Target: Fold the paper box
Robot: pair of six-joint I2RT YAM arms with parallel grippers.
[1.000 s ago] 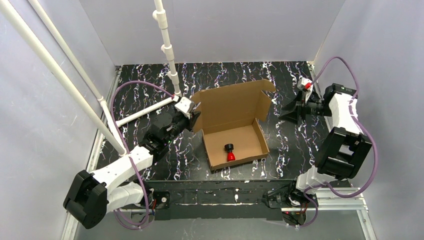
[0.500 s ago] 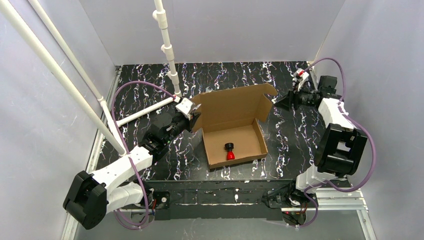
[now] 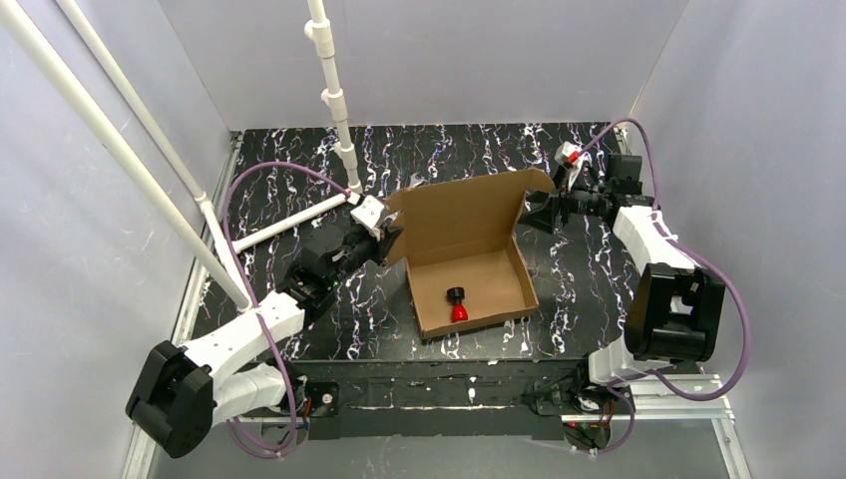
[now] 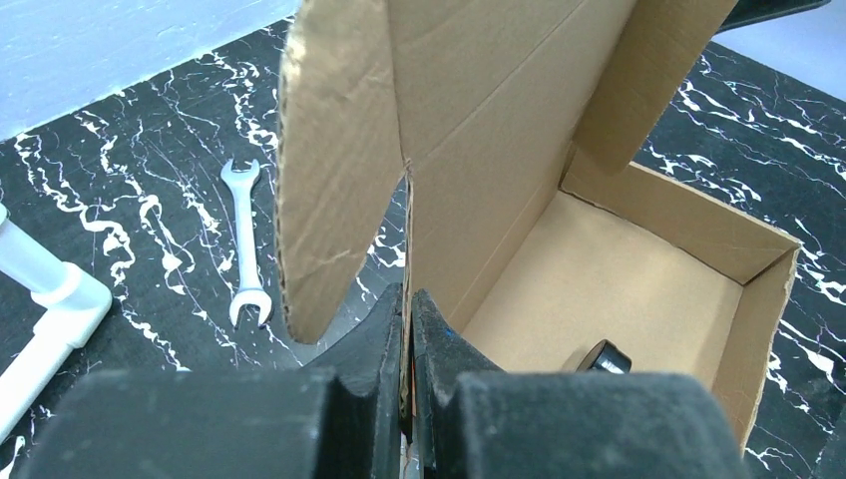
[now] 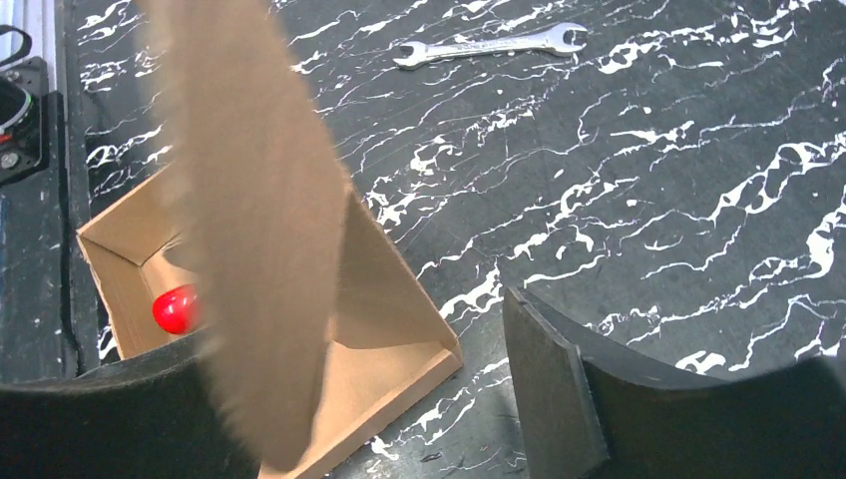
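The paper box [image 3: 469, 284] is brown cardboard in the middle of the table, its tray open and its lid [image 3: 464, 210] raised at the back. A small red and black thing [image 3: 458, 302] lies in the tray. My left gripper [image 3: 387, 236] is shut on the box's left edge, and in the left wrist view the jaws [image 4: 407, 319] pinch the cardboard wall [image 4: 499, 150]. My right gripper [image 3: 540, 210] is open at the lid's right flap. In the right wrist view that flap [image 5: 259, 230] stands blurred in front of the left finger, and the fingers [image 5: 544, 379] do not clamp it.
A silver wrench [image 5: 489, 45] lies on the black marbled table behind the box, seen also in the left wrist view as the wrench [image 4: 244, 244]. White pipes [image 3: 334, 100] rise at the back left, one pipe [image 4: 40, 289] close to my left gripper. Grey walls surround the table.
My right arm has swung left from the table's right edge to the lid's right flap, and its jaws have widened. The left gripper has kept its hold in place.
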